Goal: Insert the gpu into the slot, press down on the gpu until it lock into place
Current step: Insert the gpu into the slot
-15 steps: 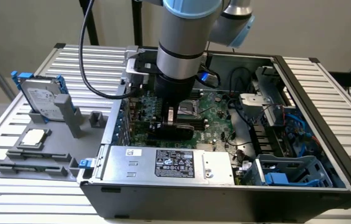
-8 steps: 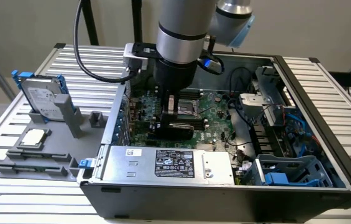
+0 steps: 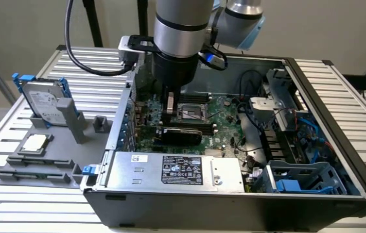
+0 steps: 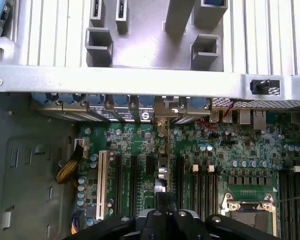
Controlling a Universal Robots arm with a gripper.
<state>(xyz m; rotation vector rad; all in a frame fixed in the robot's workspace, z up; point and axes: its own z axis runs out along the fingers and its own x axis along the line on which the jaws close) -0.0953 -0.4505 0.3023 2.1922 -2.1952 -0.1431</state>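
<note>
Gripper [image 3: 170,115] reaches straight down into the open case [image 3: 235,208], which lies on its side on a slatted table [image 3: 33,213]. Its fingers are drawn together, with the tips at the top edge of the gpu [image 3: 181,134]. Whether they pinch that edge or only bear on it cannot be told. The gpu stands on edge on the board [image 3: 225,109], between the socket [image 3: 192,110] and the psu [image 3: 176,170], its length running across the exterior view.

In the wrist view the gripper [image 4: 162,202] sits right over the gpu [image 4: 163,150], which shows edge-on as a thin line. It runs from the fingers to the case wall, where its bracket end meets a row of blue tabs [image 4: 117,100]. Black slots [image 4: 132,175] lie close on either side of it on the board [image 4: 240,150], and a white slot [image 4: 101,182] lies further off. Four memory slots [image 4: 202,182] and the socket [image 4: 250,210] are on the other side of the gpu from the white slot. A yellow cable [image 4: 67,170] curls near the white slot.

Outside the case, at the exterior view's left, a grey fixture [image 3: 46,167] holds a hard drive [image 3: 43,102] upright and a chip [image 3: 35,142] lying flat. A blue cage [image 3: 299,179] sits in the case corner at the exterior view's right, beside the psu
</note>
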